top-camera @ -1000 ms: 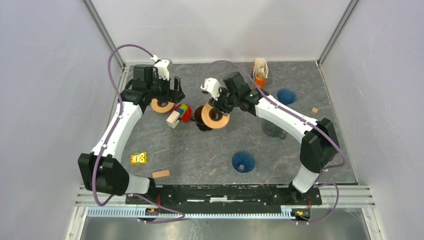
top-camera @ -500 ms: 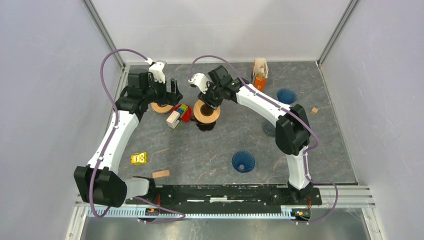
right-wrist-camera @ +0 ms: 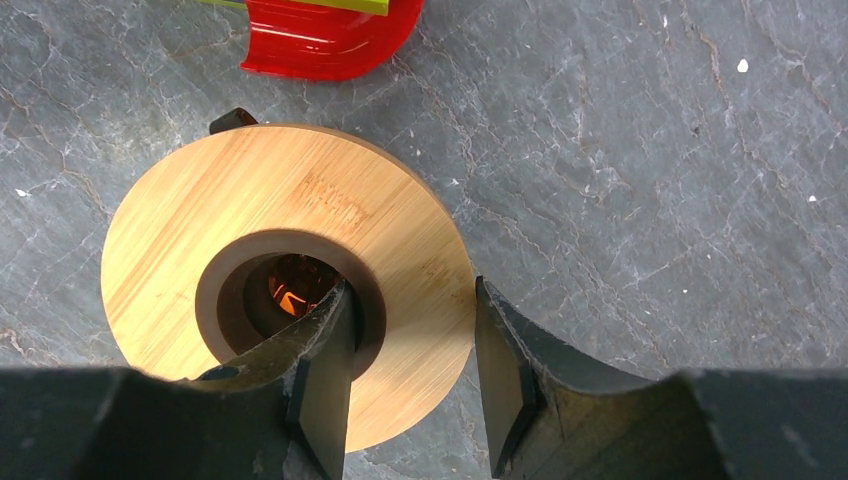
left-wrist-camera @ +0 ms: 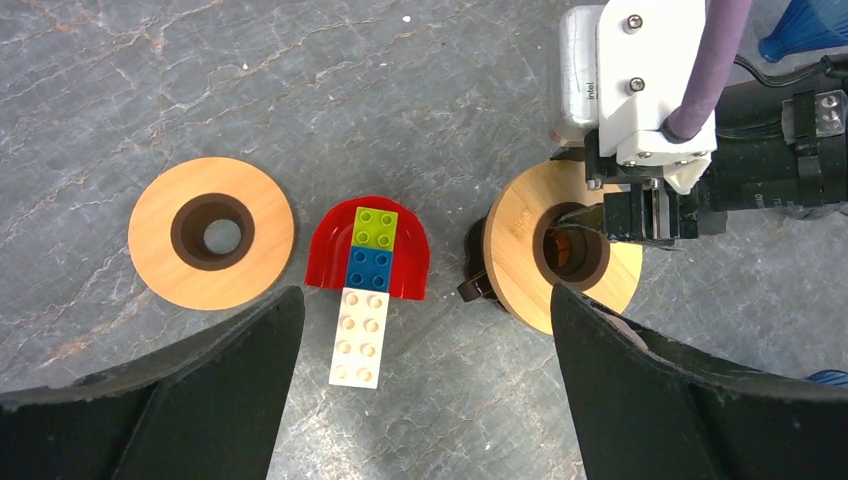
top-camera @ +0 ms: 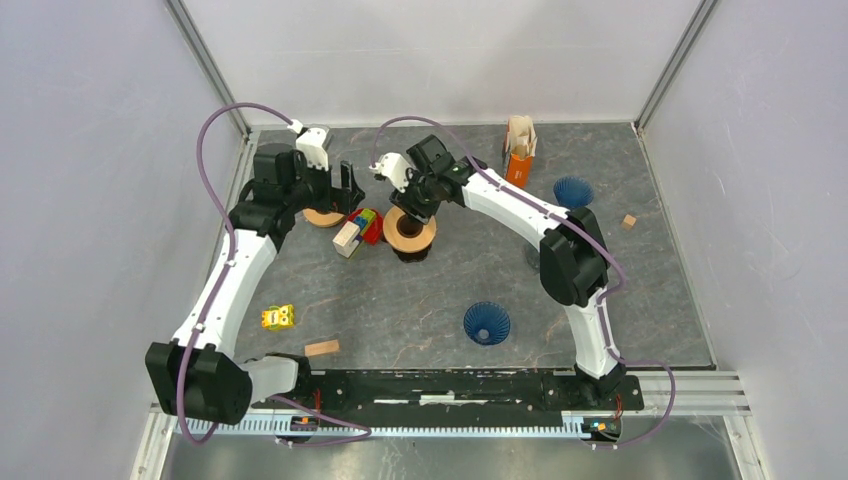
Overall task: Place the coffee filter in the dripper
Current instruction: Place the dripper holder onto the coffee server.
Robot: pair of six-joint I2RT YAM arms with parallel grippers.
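The dripper point(top-camera: 410, 232) is a brown funnel with a round wooden collar, over a dark glass pot mid-table. My right gripper point(top-camera: 412, 205) is shut on that collar point(right-wrist-camera: 200, 220): one finger point(right-wrist-camera: 320, 350) is down in the centre hole and the other is at the outer rim. Pale paper coffee filters point(top-camera: 519, 135) stand in an orange holder at the back. My left gripper point(left-wrist-camera: 425, 300) hangs open above the table, between this dripper point(left-wrist-camera: 520, 260) and a second wooden-collared ring point(left-wrist-camera: 160, 250), holding nothing.
A red arch with stacked toy bricks point(left-wrist-camera: 368, 262) lies between the two rings. Blue ribbed cones sit at the front centre point(top-camera: 487, 322) and back right point(top-camera: 572, 190). A yellow toy point(top-camera: 278, 317) and a wooden block point(top-camera: 322, 348) lie front left.
My right arm has carried the dripper a little left and lowered it. The left gripper has opened a little wider and drawn slightly left.
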